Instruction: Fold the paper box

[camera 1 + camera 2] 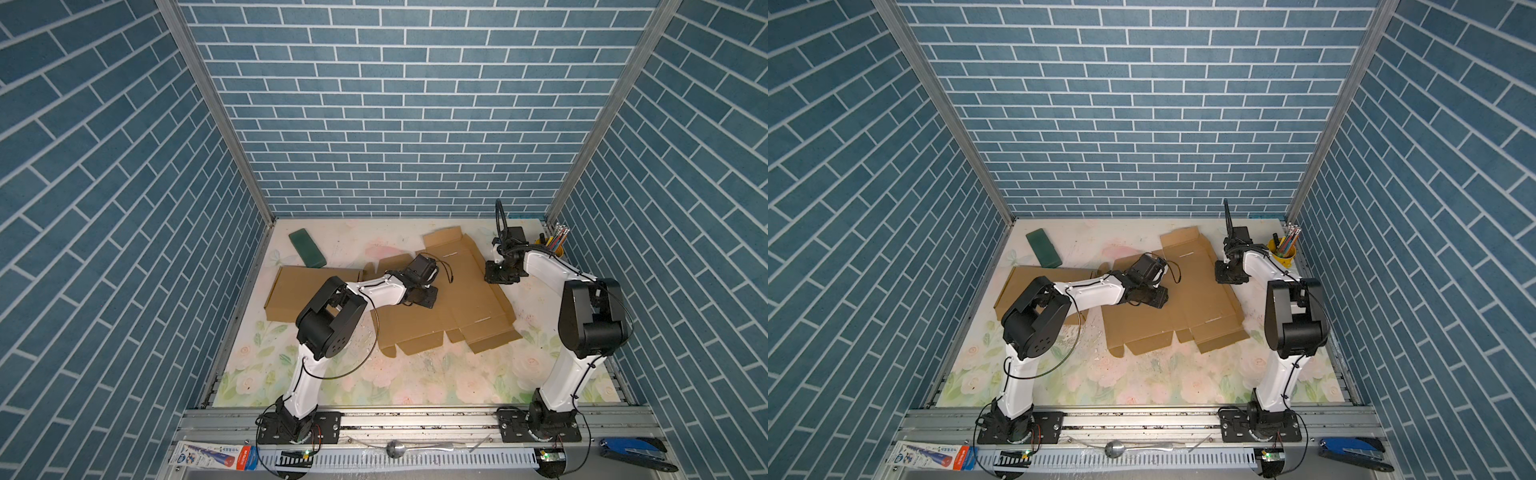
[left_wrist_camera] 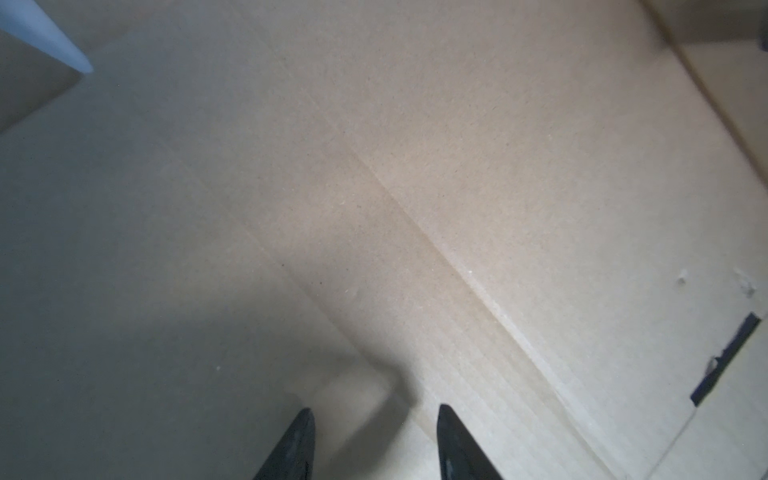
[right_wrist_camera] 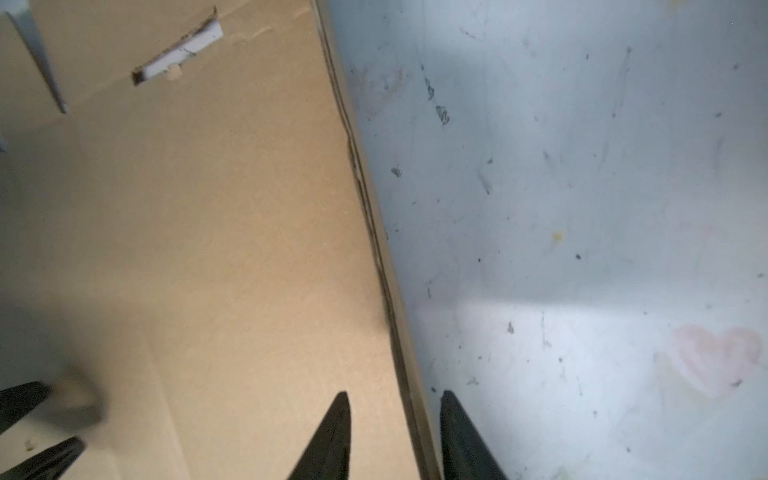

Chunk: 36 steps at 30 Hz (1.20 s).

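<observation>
at the middle of the table (image 1: 415, 386) the paper box (image 1: 457, 316) is laid out flat and unfolded, with no wall raised yet, as is shown in both top views. its long axis is judged to run from the far end, where a narrow slot (image 1: 451, 253) is cut, toward the near end with its short flaps, slightly slanted.

along the box's right long edge the right gripper (image 3: 395, 411) is placed. its fingers (image 3: 336, 432) are spread and set astride that edge, one above the cardboard and one above the bare table, and the edge is not seen to be pinched. over the box's middle panel the left gripper (image 2: 374, 415) is held low. its fingers (image 2: 453, 440) are also apart, with nothing between them, beside a crease (image 2: 415, 224) that crosses the panel.

the coming move is judged to turn on that right edge: it lies directly between the right fingers and runs lengthwise with the box, so the right arm is the nearer one for lifting that side, while the panel can be pressed down by the left.

left of the box a second cardboard sheet (image 1: 291, 299) is partly covered by the left arm. beyond the box's far left a green case (image 1: 307, 248) is seen, and off its far right a yellow pencil cup (image 1: 555, 247).
</observation>
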Each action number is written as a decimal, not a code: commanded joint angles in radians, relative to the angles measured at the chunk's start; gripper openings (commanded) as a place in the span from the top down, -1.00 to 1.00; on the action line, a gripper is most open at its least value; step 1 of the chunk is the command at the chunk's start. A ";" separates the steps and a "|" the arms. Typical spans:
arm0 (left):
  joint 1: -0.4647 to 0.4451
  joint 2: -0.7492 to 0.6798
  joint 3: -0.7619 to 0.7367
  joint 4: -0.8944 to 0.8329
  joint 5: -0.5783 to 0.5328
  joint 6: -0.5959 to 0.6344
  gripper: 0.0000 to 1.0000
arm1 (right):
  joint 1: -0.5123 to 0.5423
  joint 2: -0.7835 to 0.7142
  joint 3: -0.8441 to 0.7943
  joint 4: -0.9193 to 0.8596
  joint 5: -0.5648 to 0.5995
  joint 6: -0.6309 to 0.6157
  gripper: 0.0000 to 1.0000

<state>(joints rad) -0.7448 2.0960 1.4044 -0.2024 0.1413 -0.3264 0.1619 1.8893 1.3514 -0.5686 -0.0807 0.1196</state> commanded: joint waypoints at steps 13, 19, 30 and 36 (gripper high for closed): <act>0.005 0.019 -0.069 -0.032 0.026 -0.019 0.08 | 0.015 0.121 0.119 -0.051 0.091 -0.120 0.54; 0.002 0.013 -0.088 -0.007 0.048 -0.053 0.12 | 0.053 0.044 0.125 -0.065 0.207 -0.151 0.98; -0.026 -0.134 -0.050 0.008 0.111 -0.086 0.09 | 0.180 -0.190 0.155 -0.074 0.490 -0.566 1.00; 0.014 -0.275 -0.142 0.011 0.115 -0.068 0.08 | 0.238 -0.247 0.179 -0.024 0.577 -0.744 1.00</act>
<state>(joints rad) -0.7547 1.8751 1.3144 -0.1707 0.2493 -0.4091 0.3775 1.6726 1.4994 -0.6243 0.4038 -0.4591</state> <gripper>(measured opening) 0.461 0.052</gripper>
